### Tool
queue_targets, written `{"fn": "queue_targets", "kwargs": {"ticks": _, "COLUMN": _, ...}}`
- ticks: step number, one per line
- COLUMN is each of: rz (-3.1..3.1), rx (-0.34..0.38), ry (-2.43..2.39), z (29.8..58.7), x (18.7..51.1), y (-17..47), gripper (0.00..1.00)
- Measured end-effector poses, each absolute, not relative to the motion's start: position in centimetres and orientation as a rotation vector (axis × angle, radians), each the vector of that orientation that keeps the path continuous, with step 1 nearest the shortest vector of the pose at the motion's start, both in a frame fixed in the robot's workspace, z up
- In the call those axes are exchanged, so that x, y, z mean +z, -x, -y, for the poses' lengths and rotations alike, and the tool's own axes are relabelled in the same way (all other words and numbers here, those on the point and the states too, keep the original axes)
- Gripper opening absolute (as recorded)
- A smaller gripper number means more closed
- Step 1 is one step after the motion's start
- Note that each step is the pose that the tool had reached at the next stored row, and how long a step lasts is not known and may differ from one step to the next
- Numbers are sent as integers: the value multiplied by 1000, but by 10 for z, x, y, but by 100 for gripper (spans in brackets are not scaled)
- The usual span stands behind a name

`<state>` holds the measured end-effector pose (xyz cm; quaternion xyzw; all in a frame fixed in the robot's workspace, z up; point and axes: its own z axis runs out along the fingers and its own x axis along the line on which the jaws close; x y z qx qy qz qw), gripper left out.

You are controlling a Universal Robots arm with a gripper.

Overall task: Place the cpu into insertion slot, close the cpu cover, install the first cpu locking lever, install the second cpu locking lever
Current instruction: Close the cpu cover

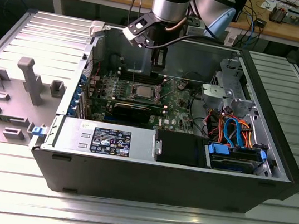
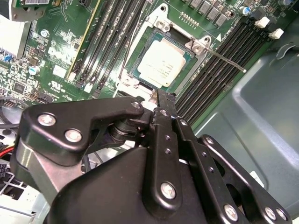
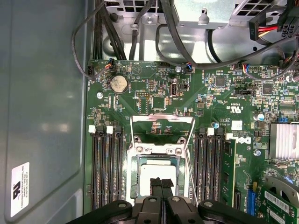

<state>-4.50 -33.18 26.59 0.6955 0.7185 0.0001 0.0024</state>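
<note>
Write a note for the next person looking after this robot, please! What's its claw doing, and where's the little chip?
Gripper: shut, nothing held, tips right over the chip; I can't tell if they touch it.
Chip: lying flat in the socket on the green board.
Cover: flipped up, open.
Lever: one rod sticks out, unlatched.
Done: chip is in.
Left: closing the cover, locking both levers.

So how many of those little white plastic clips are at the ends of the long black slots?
4 white clips in the first wrist view: two on each side of the square metal-rimmed socket. More may hide behind the black gripper.
</note>
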Motion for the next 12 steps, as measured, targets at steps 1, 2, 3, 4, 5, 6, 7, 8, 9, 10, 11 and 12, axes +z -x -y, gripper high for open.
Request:
{"fn": "queue_targets", "kwargs": {"ticks": 1, "rz": -2254, "rx": 0, "ry": -2182, "z": 332, "x": 266, "y": 44, "gripper": 11}}
{"fn": "queue_targets", "kwargs": {"ticks": 2, "rz": -2254, "rx": 0, "ry": -2182, "z": 332, "x": 266, "y": 44, "gripper": 11}}
{"fn": "queue_targets", "kwargs": {"ticks": 3, "rz": -2254, "rx": 0, "ry": -2182, "z": 332, "x": 266, "y": 43, "gripper": 11}}
{"fn": "queue_targets", "kwargs": {"ticks": 4, "rz": -2254, "rx": 0, "ry": -2181, "z": 332, "x": 266, "y": 43, "gripper": 11}}
{"fn": "queue_targets", "kwargs": {"ticks": 5, "rz": -2254, "rx": 1, "ry": -2182, "z": 332, "x": 266, "y": 43, "gripper": 11}}
{"fn": "queue_targets", "kwargs": {"ticks": 6, "rz": -2254, "rx": 0, "ry": -2182, "z": 332, "x": 266, "y": 43, "gripper": 11}}
{"fn": "queue_targets", "kwargs": {"ticks": 7, "rz": -2254, "rx": 0, "ry": -2182, "z": 332, "x": 266, "y": 43, "gripper": 11}}
{"fn": "queue_targets", "kwargs": {"ticks": 8, "rz": -2254, "rx": 0, "ry": -2182, "z": 332, "x": 266, "y": 43, "gripper": 11}}
{"fn": "queue_targets", "kwargs": {"ticks": 9, "rz": -2254, "rx": 0, "ry": -2182, "z": 332, "x": 266, "y": 42, "gripper": 11}}
{"fn": "queue_targets", "kwargs": {"ticks": 10, "rz": -2254, "rx": 0, "ry": -2181, "z": 332, "x": 266, "y": 42, "gripper": 11}}
{"fn": "queue_targets", "kwargs": {"ticks": 11, "rz": -2254, "rx": 0, "ry": -2182, "z": 332, "x": 266, "y": 42, "gripper": 11}}
{"fn": "queue_targets", "kwargs": {"ticks": 12, "rz": -2254, "rx": 0, "ry": -2182, "z": 332, "x": 266, "y": 42, "gripper": 11}}
